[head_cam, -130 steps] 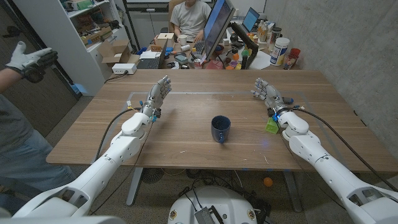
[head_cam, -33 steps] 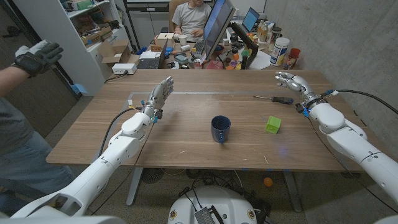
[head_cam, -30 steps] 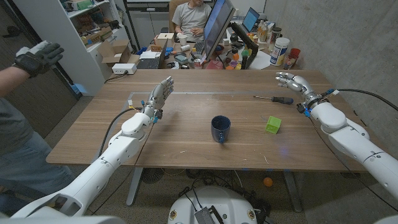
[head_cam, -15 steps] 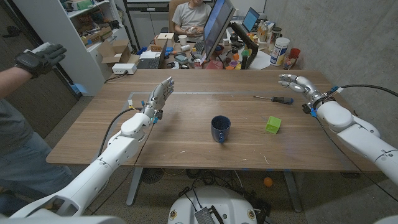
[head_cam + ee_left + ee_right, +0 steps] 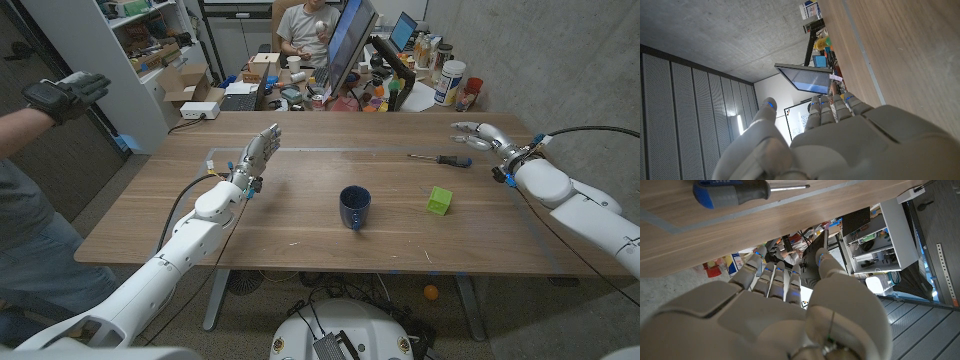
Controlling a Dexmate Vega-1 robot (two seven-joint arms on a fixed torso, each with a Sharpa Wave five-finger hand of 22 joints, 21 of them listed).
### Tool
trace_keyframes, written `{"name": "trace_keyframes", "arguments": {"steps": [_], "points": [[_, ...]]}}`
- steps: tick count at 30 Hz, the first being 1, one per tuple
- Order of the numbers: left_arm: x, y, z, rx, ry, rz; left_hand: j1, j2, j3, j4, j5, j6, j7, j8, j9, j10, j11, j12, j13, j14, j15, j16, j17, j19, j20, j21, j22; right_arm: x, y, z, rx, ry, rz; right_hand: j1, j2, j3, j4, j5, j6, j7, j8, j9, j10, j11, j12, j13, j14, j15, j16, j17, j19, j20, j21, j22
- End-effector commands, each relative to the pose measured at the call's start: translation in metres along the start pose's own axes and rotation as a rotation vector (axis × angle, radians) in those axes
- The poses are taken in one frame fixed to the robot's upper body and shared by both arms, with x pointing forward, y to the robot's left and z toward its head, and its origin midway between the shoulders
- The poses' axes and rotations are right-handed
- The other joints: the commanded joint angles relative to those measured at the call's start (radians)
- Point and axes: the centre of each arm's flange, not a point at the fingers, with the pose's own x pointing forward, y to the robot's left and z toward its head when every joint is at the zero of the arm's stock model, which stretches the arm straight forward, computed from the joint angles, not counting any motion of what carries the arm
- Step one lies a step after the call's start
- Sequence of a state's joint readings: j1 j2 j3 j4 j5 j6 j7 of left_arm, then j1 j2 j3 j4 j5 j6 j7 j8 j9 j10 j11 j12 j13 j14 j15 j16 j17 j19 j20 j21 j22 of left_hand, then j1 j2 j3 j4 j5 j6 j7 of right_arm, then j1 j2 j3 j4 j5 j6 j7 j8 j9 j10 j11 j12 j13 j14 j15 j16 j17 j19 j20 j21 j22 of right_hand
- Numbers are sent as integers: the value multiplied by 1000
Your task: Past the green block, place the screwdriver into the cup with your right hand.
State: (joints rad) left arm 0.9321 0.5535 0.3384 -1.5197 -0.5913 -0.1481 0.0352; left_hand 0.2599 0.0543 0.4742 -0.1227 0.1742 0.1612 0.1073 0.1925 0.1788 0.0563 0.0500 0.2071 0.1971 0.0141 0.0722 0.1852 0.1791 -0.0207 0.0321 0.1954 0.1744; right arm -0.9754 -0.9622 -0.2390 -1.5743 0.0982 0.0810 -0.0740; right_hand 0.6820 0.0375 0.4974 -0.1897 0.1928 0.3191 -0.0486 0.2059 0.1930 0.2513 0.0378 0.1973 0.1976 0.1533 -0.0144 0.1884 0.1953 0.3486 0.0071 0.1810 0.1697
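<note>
The screwdriver (image 5: 441, 158) is seen lying on the bench (image 5: 300, 215), beyond the green block (image 5: 438, 201) and well to the right of the cup (image 5: 353, 208). The right hand (image 5: 478, 133) is held just beside its handle, released and empty, fingers apart. The left hand (image 5: 257, 153) is raised far to the cup's left, released, fingers extended, nothing held.

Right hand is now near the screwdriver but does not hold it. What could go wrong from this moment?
1. The screwdriver lies flat on the table, and the right hand is above and beside it, open. A poor grasp may roll it away.
2. The green block sits to the right of the cup, on the near side of the screwdriver; a low carry may knock it.
3. The cup's mouth is narrow; a tilted drop may tip it.
</note>
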Motion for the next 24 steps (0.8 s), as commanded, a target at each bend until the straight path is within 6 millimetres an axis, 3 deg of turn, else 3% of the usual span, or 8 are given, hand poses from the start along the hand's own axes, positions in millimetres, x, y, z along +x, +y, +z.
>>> {"name": "trace_keyframes", "arguments": {"steps": [1, 24], "points": [[-2, -2, 4, 13, -10, 11, -3, 10, 0, -2, 1, 10, 5, 0, 4, -1, 0, -1, 2, -17, 7, -4, 2, -12, -1, -8, 5, 4, -3, 3, -142, 57, 33, 28, -12, 13, -2, 4, -8, -8, -5, 5, -10, -4, -2, 4, -10, 1, -2, -1, -6, 4, 1, 1], [-1, -1, 8, 19, -8, 11, -4, 13, -2, -2, 1, 14, 12, 0, 5, -3, 5, 0, 1, -22, 9, -2, 2, -22, 0, -6, 5, 15, 3, 9, -377, 162, 78, 117, -69, 33, 2, 11, -49, -24, -13, 7, -44, -5, -6, 7, -49, 20, -4, -1, -37, 14, 1, 2]]}}
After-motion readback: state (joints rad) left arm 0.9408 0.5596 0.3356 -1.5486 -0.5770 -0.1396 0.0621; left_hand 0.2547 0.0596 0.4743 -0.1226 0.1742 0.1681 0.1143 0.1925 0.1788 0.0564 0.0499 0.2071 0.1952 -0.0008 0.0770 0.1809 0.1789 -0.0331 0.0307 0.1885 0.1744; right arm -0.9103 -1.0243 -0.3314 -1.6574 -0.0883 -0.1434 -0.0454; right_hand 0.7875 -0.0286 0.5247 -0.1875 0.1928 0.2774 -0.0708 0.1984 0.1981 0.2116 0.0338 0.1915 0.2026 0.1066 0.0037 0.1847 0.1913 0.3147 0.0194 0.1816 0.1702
